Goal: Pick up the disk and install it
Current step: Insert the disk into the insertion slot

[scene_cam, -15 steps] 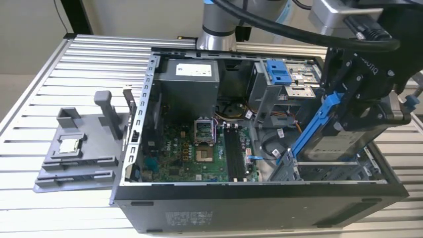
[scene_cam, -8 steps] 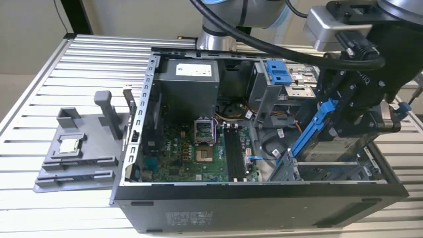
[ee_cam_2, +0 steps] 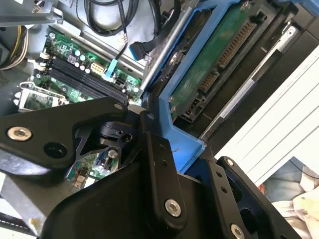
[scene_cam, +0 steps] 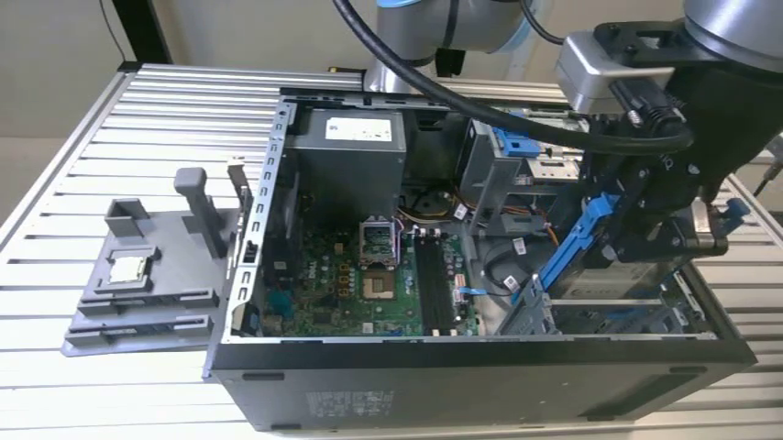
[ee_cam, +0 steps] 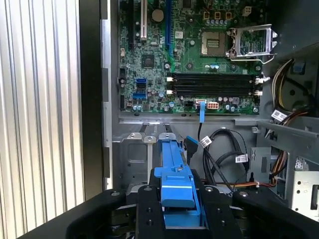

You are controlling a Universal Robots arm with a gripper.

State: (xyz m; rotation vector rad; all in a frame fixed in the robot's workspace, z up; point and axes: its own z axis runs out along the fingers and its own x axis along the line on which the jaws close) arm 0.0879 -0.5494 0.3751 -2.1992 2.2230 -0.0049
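The gripper [scene_cam: 651,225] was clamped on the disk [scene_cam: 578,234] by its blue rails, holding it tilted above the drive cage [scene_cam: 612,316] of the open computer case [scene_cam: 490,390], seemingly so that it could slide in.

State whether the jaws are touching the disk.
Touching. In the first wrist view the gripper has its jaws pressed on both sides of the disk.

A: The computer case [scene_cam: 465,385] lies open on top; over the motherboard [ee_cam: 164,50] there's free passage.
B: Tighter at the drive cage [scene_cam: 588,316]: black cables [ee_cam: 219,149] loop just beside it, the case wall [ee_cam: 92,99] closes the other side.
A: And the gripper [ee_cam: 177,204], clamped on the disk [ee_cam_2: 214,59], hangs between those two.
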